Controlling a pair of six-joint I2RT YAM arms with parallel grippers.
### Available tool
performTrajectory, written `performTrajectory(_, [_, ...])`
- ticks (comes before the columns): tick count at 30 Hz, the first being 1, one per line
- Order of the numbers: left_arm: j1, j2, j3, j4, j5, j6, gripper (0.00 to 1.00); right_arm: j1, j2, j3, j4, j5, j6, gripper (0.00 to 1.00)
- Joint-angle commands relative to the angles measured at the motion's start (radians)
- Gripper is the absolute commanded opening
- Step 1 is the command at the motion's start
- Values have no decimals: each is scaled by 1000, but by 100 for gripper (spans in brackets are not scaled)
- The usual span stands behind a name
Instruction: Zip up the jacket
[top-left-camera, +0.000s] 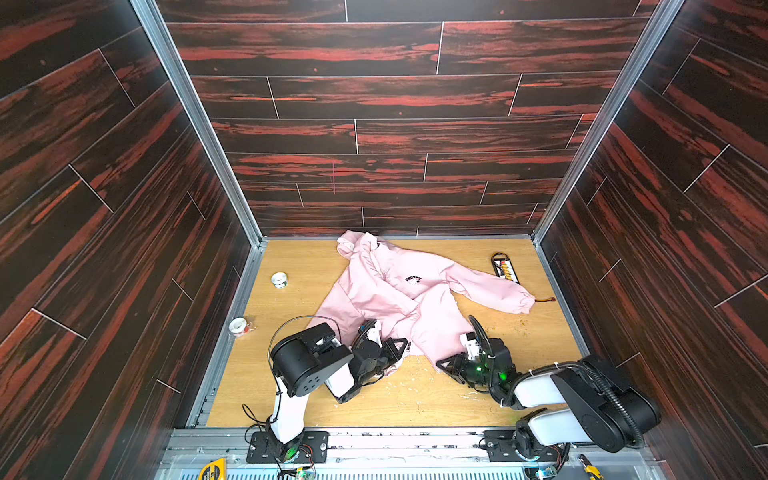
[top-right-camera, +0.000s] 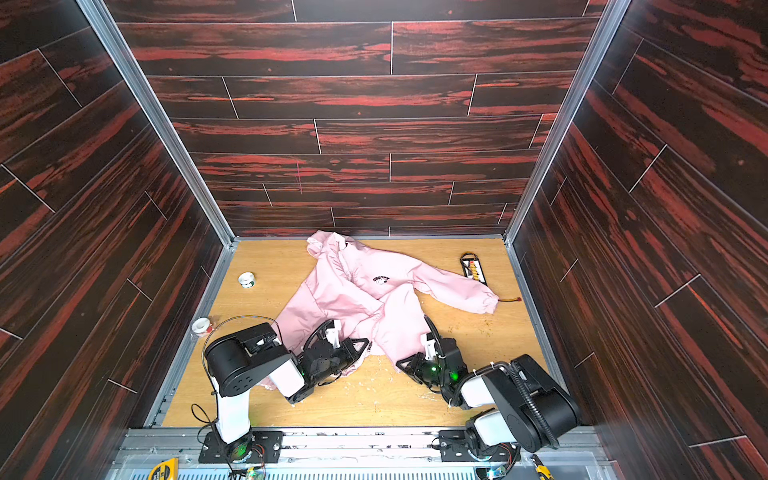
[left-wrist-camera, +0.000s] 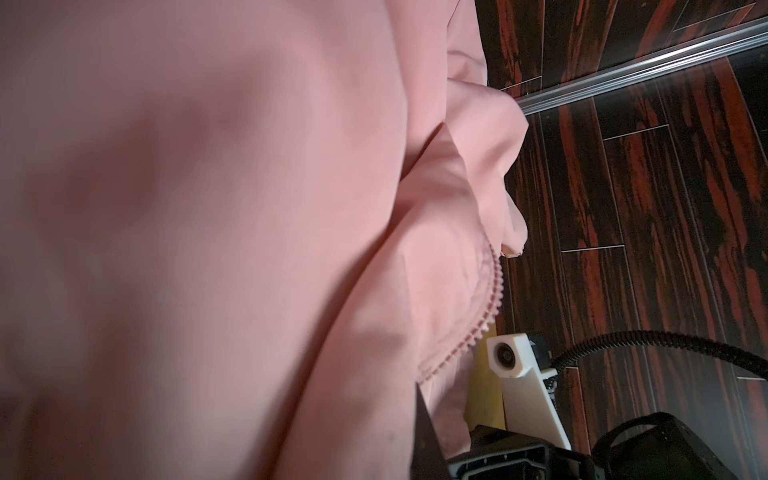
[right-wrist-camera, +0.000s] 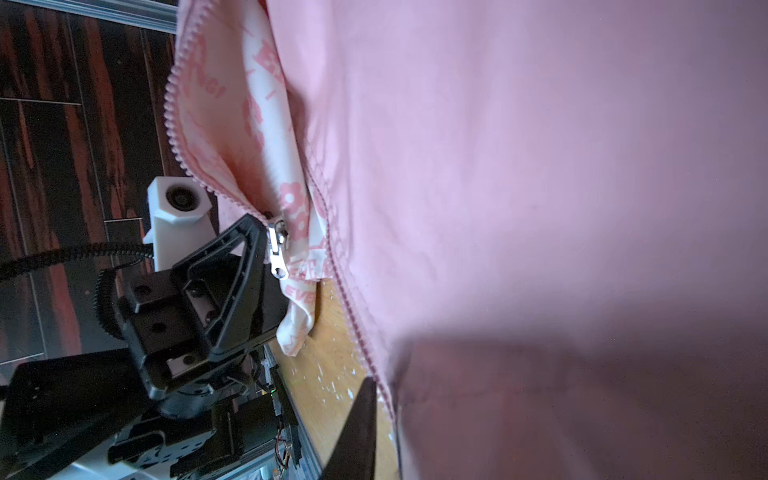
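The pale pink jacket (top-left-camera: 399, 291) lies spread on the wooden table (top-left-camera: 311, 420) in both top views, front up, with a small dark chest logo (top-left-camera: 413, 279). My left gripper (top-left-camera: 405, 343) is shut on the near hem of one front panel, right at the silver zipper slider (right-wrist-camera: 277, 249). My right gripper (top-left-camera: 440, 365) is part open at the bottom corner of the other panel along its zip teeth (right-wrist-camera: 365, 345). Only one dark finger (right-wrist-camera: 359, 415) shows in the right wrist view. Pink fabric (left-wrist-camera: 208, 208) hides most of the left wrist view. The two zip edges are apart.
Two tape rolls (top-left-camera: 279, 279) (top-left-camera: 239, 326) sit at the table's left side. A black strap-like item (top-left-camera: 505, 268) and a thin red-tipped wire (top-left-camera: 544, 299) lie at the far right. Dark wood-pattern walls (top-left-camera: 374, 124) close in three sides. A yellow tape measure (top-left-camera: 212, 469) rests on the front rail.
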Motion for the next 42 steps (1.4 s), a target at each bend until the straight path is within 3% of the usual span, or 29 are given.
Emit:
performTrajectory(1, [-8, -32, -5, -8, -12, 8, 0, -9, 4, -14, -62, 26, -4, 20])
performTrajectory(35, [-15, -35, -4, -19, -18, 9, 0, -22, 38, -5, -30, -52, -52, 14])
performTrajectory(42, [-15, -40, -3, -22, -20, 11, 0, -26, 36, 8, -40, -65, -64, 5])
